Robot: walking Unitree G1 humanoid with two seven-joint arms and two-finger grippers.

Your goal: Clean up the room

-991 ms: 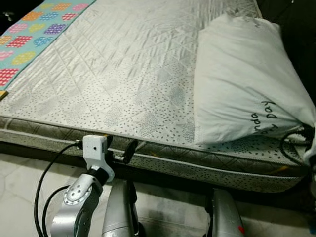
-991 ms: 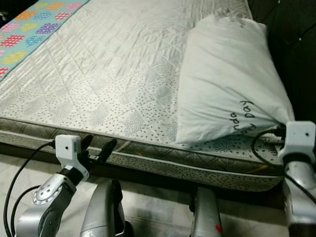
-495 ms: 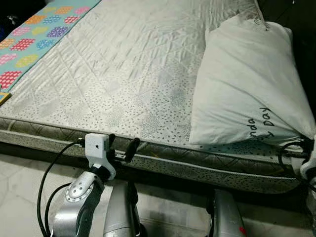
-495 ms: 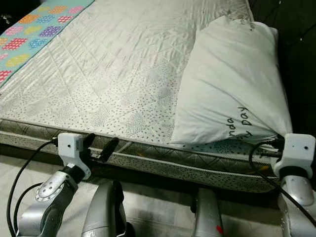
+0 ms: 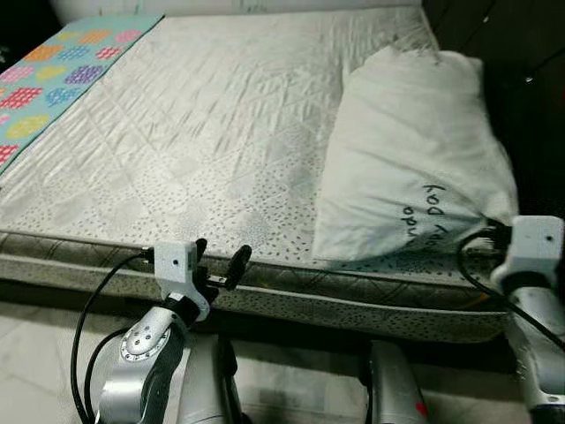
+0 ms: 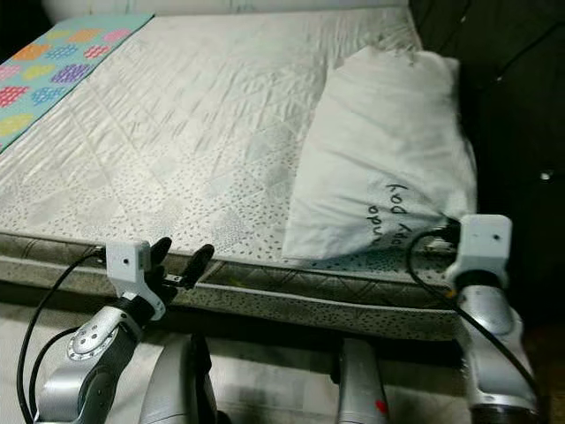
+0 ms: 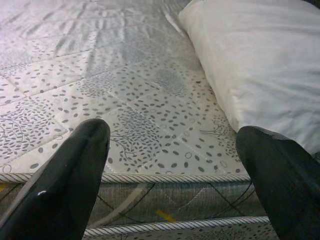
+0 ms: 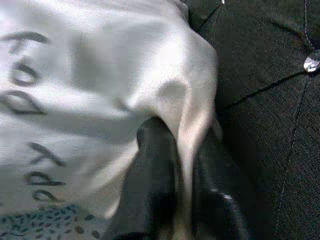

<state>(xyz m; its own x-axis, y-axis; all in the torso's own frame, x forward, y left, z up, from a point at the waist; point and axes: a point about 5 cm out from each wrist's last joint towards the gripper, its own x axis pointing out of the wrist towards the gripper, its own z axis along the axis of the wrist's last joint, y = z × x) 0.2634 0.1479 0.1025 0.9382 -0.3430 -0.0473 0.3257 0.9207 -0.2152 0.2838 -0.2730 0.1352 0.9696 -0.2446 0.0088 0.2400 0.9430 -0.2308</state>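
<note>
Right gripper [image 8: 182,200] looks pinched on the pillow [image 5: 415,150] corner at 4 o'clock on the bed [image 5: 203,150], left gripper [image 7: 175,165] spread, tidying barely begun.

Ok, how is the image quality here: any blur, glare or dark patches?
Eye views: sharp, evenly lit, mild sheen on the mattress; the headboard is dark. Left wrist view: mattress crisp, the near claw fingers soft. Right wrist view: blurred at close range, pillow corner pinched in the right claw, its lettering smeared.
</note>
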